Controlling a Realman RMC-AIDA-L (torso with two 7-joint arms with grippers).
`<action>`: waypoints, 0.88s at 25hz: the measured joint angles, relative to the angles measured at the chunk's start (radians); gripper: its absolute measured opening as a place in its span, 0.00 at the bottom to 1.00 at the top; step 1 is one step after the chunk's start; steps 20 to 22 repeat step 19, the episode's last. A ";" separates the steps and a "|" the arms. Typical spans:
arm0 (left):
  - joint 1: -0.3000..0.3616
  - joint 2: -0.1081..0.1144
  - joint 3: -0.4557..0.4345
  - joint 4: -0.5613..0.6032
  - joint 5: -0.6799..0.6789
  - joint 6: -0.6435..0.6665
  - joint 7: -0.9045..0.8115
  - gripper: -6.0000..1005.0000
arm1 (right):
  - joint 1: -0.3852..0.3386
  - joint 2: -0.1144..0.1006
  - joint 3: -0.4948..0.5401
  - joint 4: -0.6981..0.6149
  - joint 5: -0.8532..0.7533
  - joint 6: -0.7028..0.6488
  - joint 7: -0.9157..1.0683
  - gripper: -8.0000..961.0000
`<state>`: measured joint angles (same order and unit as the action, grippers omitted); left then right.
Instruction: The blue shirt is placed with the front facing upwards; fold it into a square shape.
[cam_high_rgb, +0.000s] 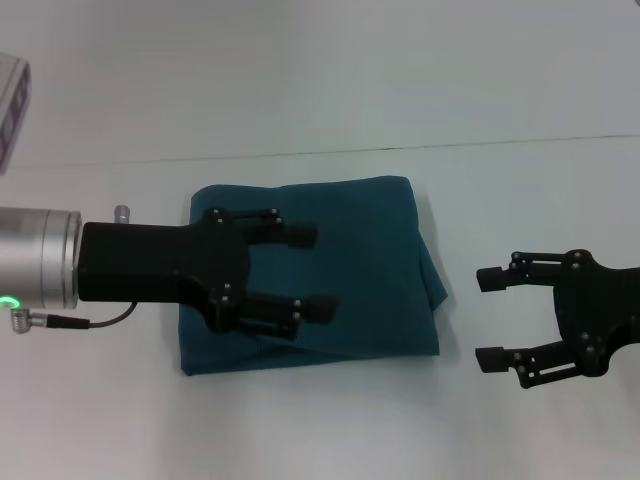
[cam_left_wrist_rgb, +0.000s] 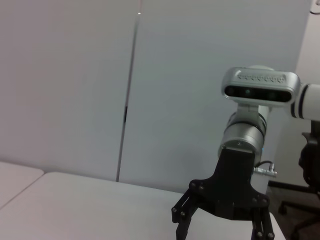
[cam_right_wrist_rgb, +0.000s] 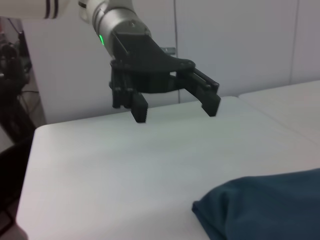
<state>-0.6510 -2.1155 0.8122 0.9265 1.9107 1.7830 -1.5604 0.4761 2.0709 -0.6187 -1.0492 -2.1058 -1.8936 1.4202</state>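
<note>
- The dark teal-blue soft cotton shirt (cam_high_rgb: 330, 270) lies on the white tabletop (cam_high_rgb: 320, 430), about centre, already folded into a compact, roughly square bundle; no lettering or label shows.
- Bundle is not quite clean: the edge on the robot's right bulges and a loose flap runs diagonally across the near part.
- Left tool (cam_high_rgb: 305, 272) hovers above the left half of the bundle, jaws spread wide, nothing held. The right wrist view shows it well clear of the tabletop, not touching cloth.
- Right tool (cam_high_rgb: 490, 318) sits off to the right of the shirt, apart from it, jaws also spread wide and empty. It also shows in the left wrist view (cam_left_wrist_rgb: 222, 222), above bare tabletop.
- Handling, my judgement: light, limp, several layers thick. No stiffness, so it sags and unfolds if lifted by one point. Cotton on a smooth top probably slides when pushed.
- Where to take hold: pinch at a folded edge or corner, through all layers at once, not the top layer only. The rounded corner (cam_right_wrist_rgb: 200, 206) seen in the right wrist view looks thick enough for that.
- For squaring up, the bulging right edge is the likely target; two-corner grip or a flat press beats a single pinch.
- Risk: a top-layer pinch peels the fold open.
</note>
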 joint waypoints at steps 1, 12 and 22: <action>0.002 -0.001 0.000 0.000 0.000 0.001 0.019 0.74 | 0.002 0.000 0.000 -0.001 0.000 -0.006 0.000 0.98; 0.020 -0.002 -0.031 -0.010 0.047 -0.005 0.168 0.88 | 0.009 -0.015 0.001 -0.015 0.058 -0.087 0.003 0.98; 0.050 -0.007 -0.056 -0.012 0.062 0.001 0.204 0.88 | 0.022 -0.016 0.002 -0.015 0.075 -0.085 0.018 0.98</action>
